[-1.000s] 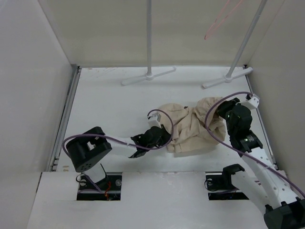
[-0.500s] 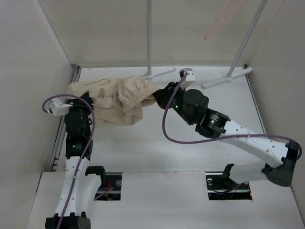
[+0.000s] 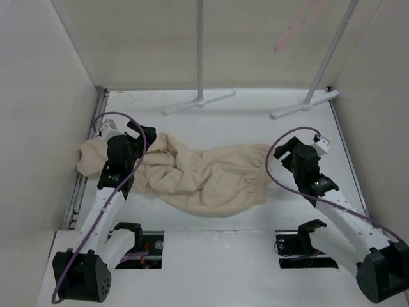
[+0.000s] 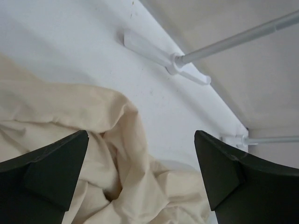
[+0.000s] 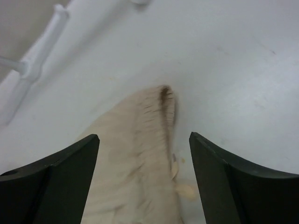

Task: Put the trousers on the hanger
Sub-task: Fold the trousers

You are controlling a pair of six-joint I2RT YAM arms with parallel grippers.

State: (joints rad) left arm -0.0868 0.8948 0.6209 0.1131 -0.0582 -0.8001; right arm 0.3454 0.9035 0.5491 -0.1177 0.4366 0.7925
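Across the white desk [image 3: 255,121] the trousers [image 3: 204,179] now lie drawn out in a long, rumpled band from the left wall towards the right arm. Half a second ago they were a bunch carried between both arms at the far left. You have let go on both sides: the left gripper [image 3: 142,139] hangs over the left end with its fingers apart and nothing between them, and the right gripper [image 3: 287,150] sits just beside the right edge, also spread wide. The right wrist view is blurred, so that edge may be the waistband or a hem. The hanger [image 3: 291,29] hangs untouched high at the back right. My reading is that the spread-out is done, and you next need a clean edge to regrasp.
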